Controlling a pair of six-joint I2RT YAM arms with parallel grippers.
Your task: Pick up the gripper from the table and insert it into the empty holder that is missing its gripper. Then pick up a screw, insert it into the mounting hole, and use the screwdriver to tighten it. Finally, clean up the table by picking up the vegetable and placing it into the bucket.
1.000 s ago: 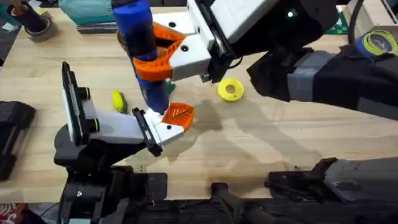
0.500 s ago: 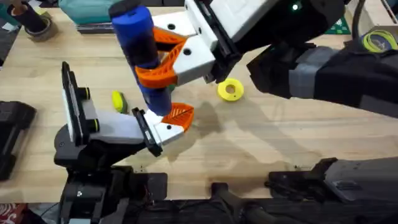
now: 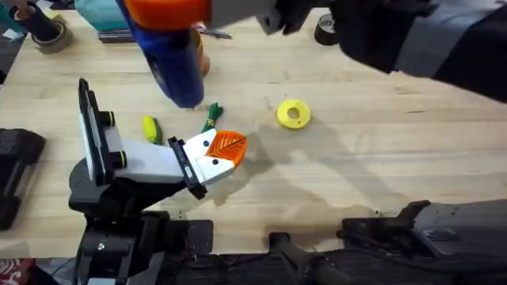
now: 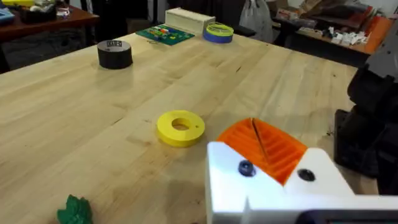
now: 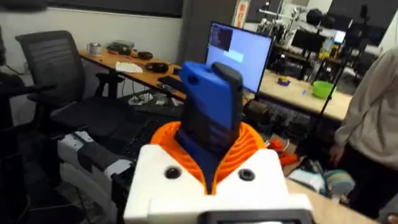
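My right gripper [image 3: 166, 11] is raised high near the camera, shut on the blue screwdriver [image 3: 177, 62], whose tip hangs over the table [image 3: 372, 150]. The right wrist view has the screwdriver [image 5: 211, 112] clamped between orange ribbed pads [image 5: 249, 144]. The orange gripper [image 3: 228, 146] sits in the white holder [image 3: 207, 163] at my left arm's tip. Two dark screw heads [image 4: 245, 168] show on the holder [image 4: 273, 193] below the orange gripper [image 4: 264, 148]. The green vegetable [image 3: 212, 115] lies just beyond it, and is also in the left wrist view [image 4: 76, 210]. The bucket [image 3: 203, 60] is a mustard-orange sliver behind the screwdriver.
A yellow flat ring [image 3: 293, 113] lies right of the holder. A black tape roll [image 3: 323, 30] stands at the far side, and another roll [image 3: 47, 33] at the far left. A small yellow-green piece [image 3: 150, 127] lies beside my left arm. The right half of the table has free room.
My right arm has lifted the screwdriver up and away from the holder, toward the camera and the far left. The vegetable, covered before, now shows. The left arm has stayed put.
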